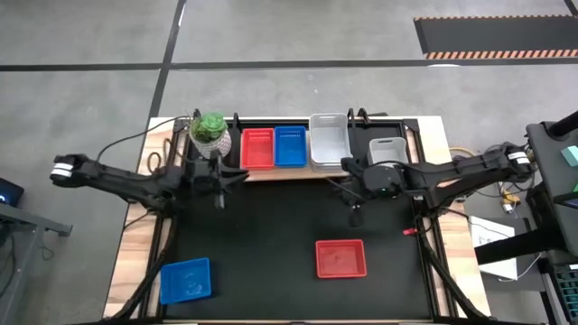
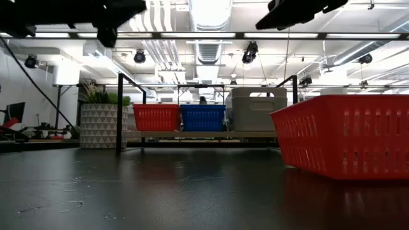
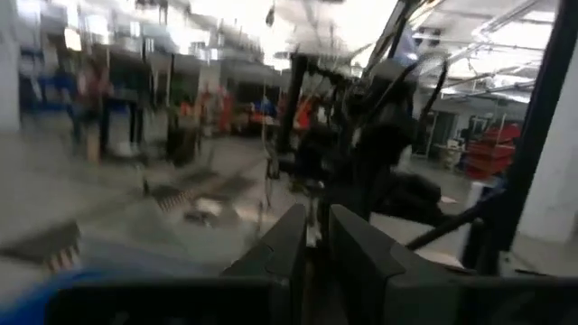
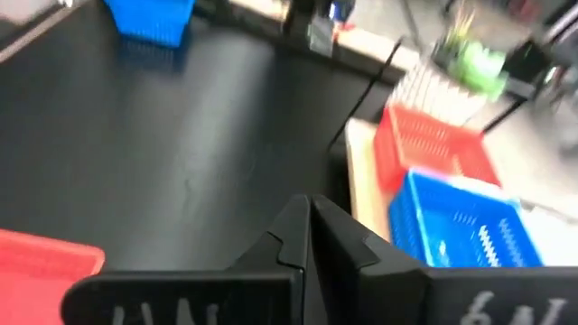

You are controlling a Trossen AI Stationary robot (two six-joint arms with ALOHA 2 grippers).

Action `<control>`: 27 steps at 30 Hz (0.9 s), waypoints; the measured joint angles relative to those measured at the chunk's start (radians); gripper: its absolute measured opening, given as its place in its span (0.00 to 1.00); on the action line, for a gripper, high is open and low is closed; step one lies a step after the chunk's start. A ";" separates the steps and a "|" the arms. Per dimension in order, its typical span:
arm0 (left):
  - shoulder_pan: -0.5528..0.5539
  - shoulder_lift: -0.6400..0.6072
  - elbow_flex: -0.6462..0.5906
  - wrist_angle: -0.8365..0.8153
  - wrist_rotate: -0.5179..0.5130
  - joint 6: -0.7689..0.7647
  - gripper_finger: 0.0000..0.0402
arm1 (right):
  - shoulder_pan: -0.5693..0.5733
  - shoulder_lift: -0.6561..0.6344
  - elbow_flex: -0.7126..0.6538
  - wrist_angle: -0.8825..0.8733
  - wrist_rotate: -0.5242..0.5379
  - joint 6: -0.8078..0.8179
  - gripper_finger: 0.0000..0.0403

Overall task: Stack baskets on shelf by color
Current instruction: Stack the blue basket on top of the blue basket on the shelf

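Observation:
On the light-wood shelf (image 1: 271, 172) at the table's far edge stand a red basket (image 1: 257, 148), a blue basket (image 1: 290, 145) and a whitish-grey basket (image 1: 329, 140), side by side on their bottoms. Another grey basket (image 1: 386, 149) sits just right of the shelf. A loose red basket (image 1: 340, 258) lies on the near right of the black tabletop, and a loose blue basket (image 1: 185, 280) at the near left corner. My left gripper (image 3: 317, 242) hovers slightly open in front of the shelf's left end. My right gripper (image 4: 310, 219) hovers shut in front of its right end. Neither holds anything.
A white patterned plant pot (image 1: 209, 132) stands left of the shelf. A black metal frame (image 2: 119, 112) rises around the shelf. Cables run along the table's left and right edges. The black tabletop (image 1: 271, 235) between the arms and the two loose baskets is free room.

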 joint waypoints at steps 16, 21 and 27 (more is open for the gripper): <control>-0.100 0.359 0.154 0.046 -0.008 -0.323 0.09 | -0.138 -0.082 -0.259 0.469 -0.156 -0.204 0.02; -0.151 0.388 0.230 -0.103 -0.008 -0.515 0.09 | -0.147 -0.127 -0.280 0.464 -0.160 -0.217 0.02; -0.187 0.406 0.419 -0.600 0.003 -0.856 0.09 | -0.147 -0.194 -0.301 0.457 -0.160 -0.212 0.02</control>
